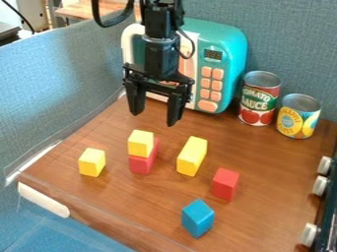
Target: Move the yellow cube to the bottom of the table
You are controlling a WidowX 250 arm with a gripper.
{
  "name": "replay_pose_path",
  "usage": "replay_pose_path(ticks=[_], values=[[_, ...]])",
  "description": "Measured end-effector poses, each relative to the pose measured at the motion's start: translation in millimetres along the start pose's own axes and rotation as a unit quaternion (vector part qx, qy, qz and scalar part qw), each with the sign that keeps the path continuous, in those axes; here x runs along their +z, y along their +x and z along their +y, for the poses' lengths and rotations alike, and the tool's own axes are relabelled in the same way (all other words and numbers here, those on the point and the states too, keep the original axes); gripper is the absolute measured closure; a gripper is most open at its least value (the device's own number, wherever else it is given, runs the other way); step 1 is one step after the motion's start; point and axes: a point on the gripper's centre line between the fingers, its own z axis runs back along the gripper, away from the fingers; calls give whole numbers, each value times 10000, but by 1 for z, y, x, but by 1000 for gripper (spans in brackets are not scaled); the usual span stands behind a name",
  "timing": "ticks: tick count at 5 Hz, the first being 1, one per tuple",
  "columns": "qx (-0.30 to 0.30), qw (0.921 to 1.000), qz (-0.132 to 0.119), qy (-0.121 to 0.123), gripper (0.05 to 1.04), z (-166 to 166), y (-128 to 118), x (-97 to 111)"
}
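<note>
Gripper (154,118): wide open, holding nothing, above table (138,197)
Left yellow cube (91,163): near left corner, short of front edge
Upper yellow cube (140,144): on red block (140,165)

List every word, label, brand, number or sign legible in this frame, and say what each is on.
"TOMATO SAUCE": on the red can.
Yellow can: lettering above the fruit picture, too blurred to quote surely; it may begin "PINEAPPLE".
Display of the toy microwave: digit-like marks, too small to read.
</note>
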Motion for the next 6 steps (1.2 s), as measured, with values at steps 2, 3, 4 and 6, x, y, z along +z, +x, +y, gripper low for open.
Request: replay_pose_path(ticks=[2, 3, 4, 6], values=[[6, 9988, 441, -227, 83, 11, -6, -32], [71, 9985, 476, -278, 83, 21, -8, -34], [115, 9978, 593, -287, 83, 23, -10, -37], [254, 9950, 939, -210, 83, 34, -9, -53]])
